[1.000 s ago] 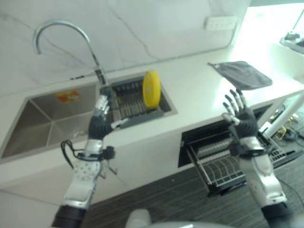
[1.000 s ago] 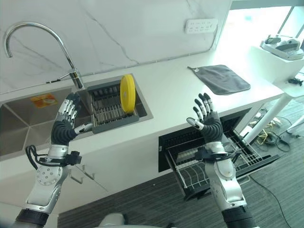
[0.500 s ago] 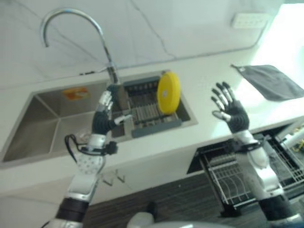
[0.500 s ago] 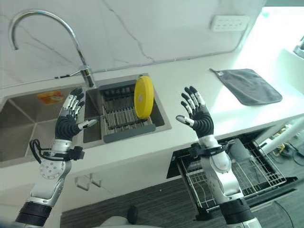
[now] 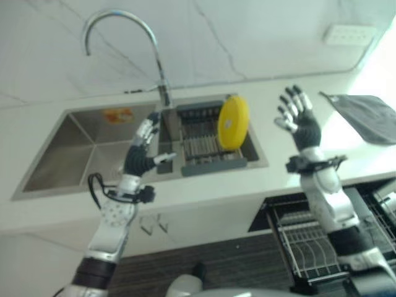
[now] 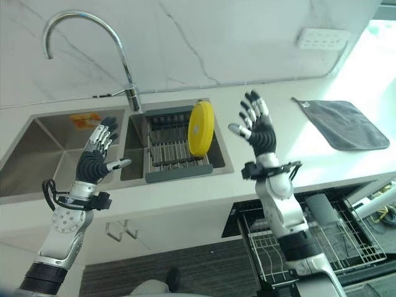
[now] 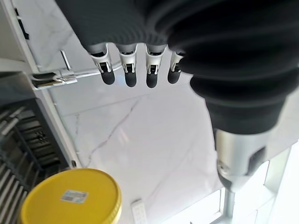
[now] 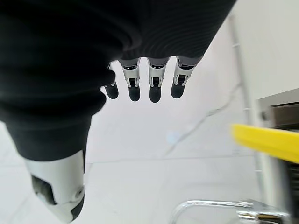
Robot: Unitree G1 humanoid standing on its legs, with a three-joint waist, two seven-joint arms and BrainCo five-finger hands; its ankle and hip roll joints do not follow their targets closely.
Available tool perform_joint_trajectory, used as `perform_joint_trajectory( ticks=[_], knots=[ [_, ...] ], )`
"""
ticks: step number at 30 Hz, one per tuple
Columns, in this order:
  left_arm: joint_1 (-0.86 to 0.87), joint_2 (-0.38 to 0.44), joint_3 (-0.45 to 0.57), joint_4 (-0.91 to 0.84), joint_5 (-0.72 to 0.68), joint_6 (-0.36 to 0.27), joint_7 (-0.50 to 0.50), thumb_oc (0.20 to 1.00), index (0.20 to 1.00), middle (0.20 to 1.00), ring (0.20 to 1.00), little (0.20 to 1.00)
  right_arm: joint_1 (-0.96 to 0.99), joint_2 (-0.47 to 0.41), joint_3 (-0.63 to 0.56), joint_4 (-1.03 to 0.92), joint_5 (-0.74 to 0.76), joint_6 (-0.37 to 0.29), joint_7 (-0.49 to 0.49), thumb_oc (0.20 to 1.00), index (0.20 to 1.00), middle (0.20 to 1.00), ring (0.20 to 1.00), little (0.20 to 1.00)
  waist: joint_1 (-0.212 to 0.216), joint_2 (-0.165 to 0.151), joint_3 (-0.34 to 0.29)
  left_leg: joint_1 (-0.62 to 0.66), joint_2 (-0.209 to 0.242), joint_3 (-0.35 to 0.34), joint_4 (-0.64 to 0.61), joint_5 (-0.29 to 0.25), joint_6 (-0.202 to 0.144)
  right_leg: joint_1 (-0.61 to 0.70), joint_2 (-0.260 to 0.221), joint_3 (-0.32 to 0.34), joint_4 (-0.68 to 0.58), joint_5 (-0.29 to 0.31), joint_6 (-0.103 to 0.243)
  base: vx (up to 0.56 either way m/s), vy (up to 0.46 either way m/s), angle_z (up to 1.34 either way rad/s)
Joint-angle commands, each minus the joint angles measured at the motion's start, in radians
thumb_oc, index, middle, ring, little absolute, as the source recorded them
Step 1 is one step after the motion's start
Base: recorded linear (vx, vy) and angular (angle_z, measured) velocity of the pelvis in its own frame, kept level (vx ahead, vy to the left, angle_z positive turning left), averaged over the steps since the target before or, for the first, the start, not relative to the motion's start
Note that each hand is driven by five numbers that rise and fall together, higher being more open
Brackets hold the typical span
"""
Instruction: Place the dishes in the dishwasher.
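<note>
Fingers straight and spread on both hands, nothing held: left hand raised over the front edge of the sink, right hand raised over the counter just right of the rack. Long white stone countertop runs across the scene under a white marble-veined wall. Stainless steel double sink is set into the counter, its left basin bare steel with an orange sticker on the back wall. Pulled-out wire dishwasher rack sits open below the counter at the right, well apart from the sink. Curved chrome gooseneck faucet rises behind the divider between the 2 basins. Dark grey folded cloth lies flat on the counter at the far right. Grey slatted dish rack fills the right basin. Round yellow plate stands upright on edge in that rack's right end, between the 2 hands and touched by neither. White wall socket plate is mounted high on the wall at right.
</note>
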Motion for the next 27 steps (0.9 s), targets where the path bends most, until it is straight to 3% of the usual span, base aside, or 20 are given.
perform_joint_trajectory(
  ticks=[1, 13, 27],
  knots=[
    [-0.035, 0.049, -0.003, -0.035, -0.048, -0.028, -0.044, 1.0, 1.0, 1.0, 1.0, 1.0, -0.048, -0.028, -0.007, -0.004, 0.041, 0.0, 0.006, 1.0, 1.0, 1.0, 1.0, 1.0, 0.016, -0.006, -0.043, -0.007, 0.027, -0.014, -0.002, -0.011, -0.007, -0.061, 0.026, -0.003, 0.013, 0.104, -0.061, 0.06, -0.004, 0.12],
    [-0.048, 0.102, -0.042, -0.034, -0.103, -0.01, -0.155, 1.0, 1.0, 1.0, 1.0, 1.0, -0.226, -0.101, -0.049, 0.211, 0.103, 0.04, -0.066, 1.0, 1.0, 1.0, 1.0, 1.0, 0.065, -0.004, -0.025, 0.002, 0.019, -0.063, -0.002, -0.017, -0.007, -0.052, 0.022, -0.045, 0.02, 0.1, -0.06, 0.07, -0.017, 0.14],
    [-0.083, 0.165, -0.08, -0.022, -0.156, -0.031, -0.218, 1.0, 1.0, 1.0, 1.0, 1.0, -0.33, -0.144, -0.05, 0.475, 0.169, -0.013, -0.064, 1.0, 1.0, 1.0, 1.0, 1.0, 0.115, 0.026, 0.014, -0.015, -0.001, -0.144, -0.002, -0.009, -0.006, -0.051, 0.008, -0.085, 0.037, 0.085, -0.053, 0.04, -0.032, 0.11]
  ],
)
